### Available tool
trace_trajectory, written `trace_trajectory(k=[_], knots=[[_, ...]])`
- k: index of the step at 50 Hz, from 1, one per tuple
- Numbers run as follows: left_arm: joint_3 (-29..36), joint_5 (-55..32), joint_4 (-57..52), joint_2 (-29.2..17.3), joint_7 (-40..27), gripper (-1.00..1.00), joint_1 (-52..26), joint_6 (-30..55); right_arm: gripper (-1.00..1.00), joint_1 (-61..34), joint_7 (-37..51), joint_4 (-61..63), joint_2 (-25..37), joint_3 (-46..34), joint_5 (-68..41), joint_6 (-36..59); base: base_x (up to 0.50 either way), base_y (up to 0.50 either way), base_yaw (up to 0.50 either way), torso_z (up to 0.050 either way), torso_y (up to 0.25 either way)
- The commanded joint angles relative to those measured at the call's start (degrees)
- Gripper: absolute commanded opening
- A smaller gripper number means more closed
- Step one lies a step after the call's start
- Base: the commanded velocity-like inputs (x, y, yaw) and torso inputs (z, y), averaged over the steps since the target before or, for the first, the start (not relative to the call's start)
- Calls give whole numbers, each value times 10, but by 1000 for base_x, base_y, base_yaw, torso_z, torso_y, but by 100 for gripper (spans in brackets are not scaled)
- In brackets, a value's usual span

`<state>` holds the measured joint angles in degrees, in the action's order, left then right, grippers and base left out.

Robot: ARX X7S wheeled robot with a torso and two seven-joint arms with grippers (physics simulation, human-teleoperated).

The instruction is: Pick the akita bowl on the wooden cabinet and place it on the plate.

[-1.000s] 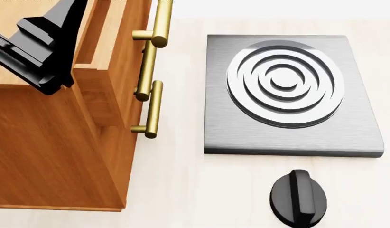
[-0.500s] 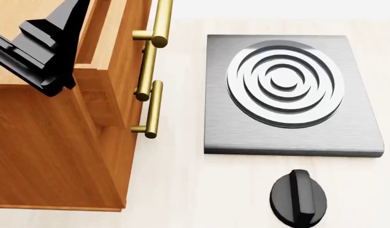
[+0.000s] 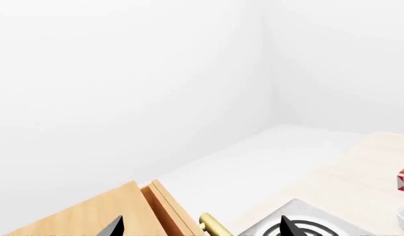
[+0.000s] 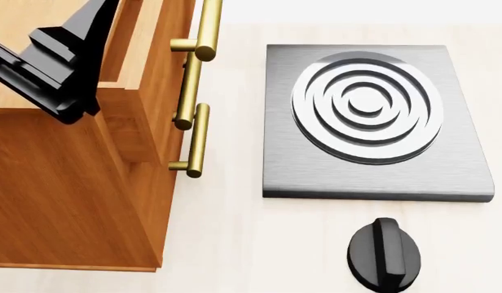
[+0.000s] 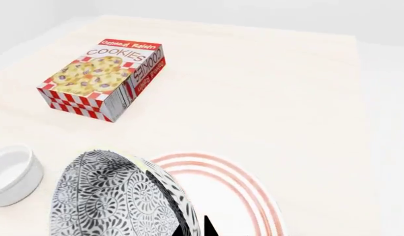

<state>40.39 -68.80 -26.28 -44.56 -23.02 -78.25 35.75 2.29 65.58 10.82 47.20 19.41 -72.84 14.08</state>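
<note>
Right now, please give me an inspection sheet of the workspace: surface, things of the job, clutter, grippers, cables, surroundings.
Surface: pale wood-look tabletop.
Job's things: patterned black-and-white bowl tilted over the plate with red rings; whether it touches, cannot tell. Wooden cabinet, brass handles; nothing seen on its visible top.
Clutter: grey stove, black knob, cookie box, small white bowl.
Grippers: left gripper above the cabinet, fingertips apart, holding nothing. Right gripper at the patterned bowl's rim; grip unclear.
Cables: nothing seen.
Surroundings: plain white walls.
</note>
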Motion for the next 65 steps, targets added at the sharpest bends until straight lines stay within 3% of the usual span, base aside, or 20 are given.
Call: trace_trajectory(k=[1, 28, 65], knots=[[2, 5, 2, 1, 2, 100, 4, -3, -100, -8, -6, -19, -1, -2, 10, 2, 0, 0, 0, 0, 0], [5, 12, 6, 1, 4, 100, 18, -10, -100, -85, -54, -105, -4, -41, -8, 27, 0, 0, 0, 0, 0], [8, 24, 11, -3, 9, 100, 39, -23, -100, -86, -59, -136, -7, -35, -9, 29, 0, 0, 0, 0, 0]])
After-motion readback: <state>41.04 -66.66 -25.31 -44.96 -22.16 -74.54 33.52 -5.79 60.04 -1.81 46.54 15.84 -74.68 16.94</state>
